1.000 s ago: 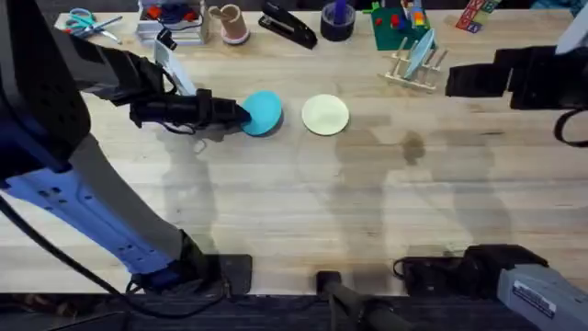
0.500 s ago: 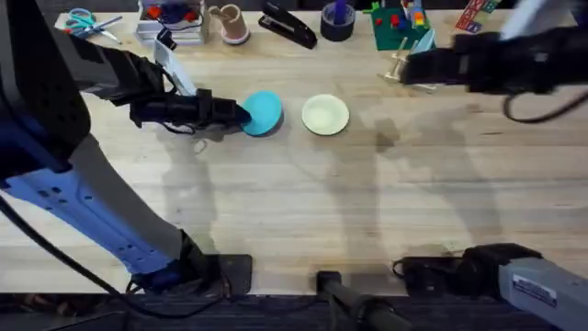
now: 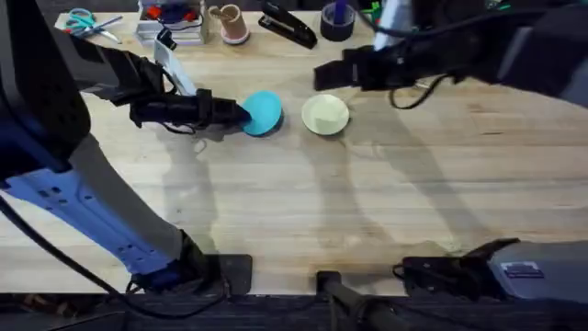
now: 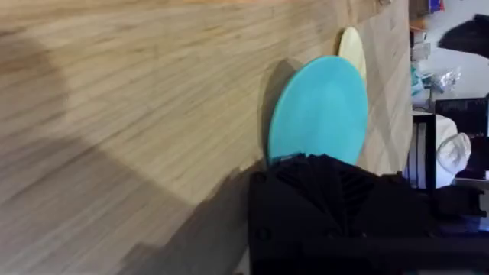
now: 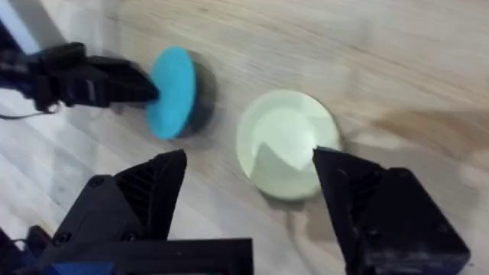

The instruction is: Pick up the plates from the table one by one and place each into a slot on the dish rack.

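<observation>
Left tool (image 3: 241, 114) clamps blue plate (image 3: 264, 112) by rim, tilted off counter (image 3: 367, 211) for slotting. Right tool (image 5: 248, 183) spread wide passing cream plate (image 5: 286, 143) toward blue plate, pre-grasp.

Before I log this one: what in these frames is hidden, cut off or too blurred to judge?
- Dish rack: overhead, the right arm lies over its spot, so its slots cannot be read.
- Blue plate: left wrist view, the left gripper body hides the near rim and the jaws' contact.
- Cream plate: left wrist view, mostly behind the blue plate.
- Right gripper: overhead, motion-blurred.
</observation>
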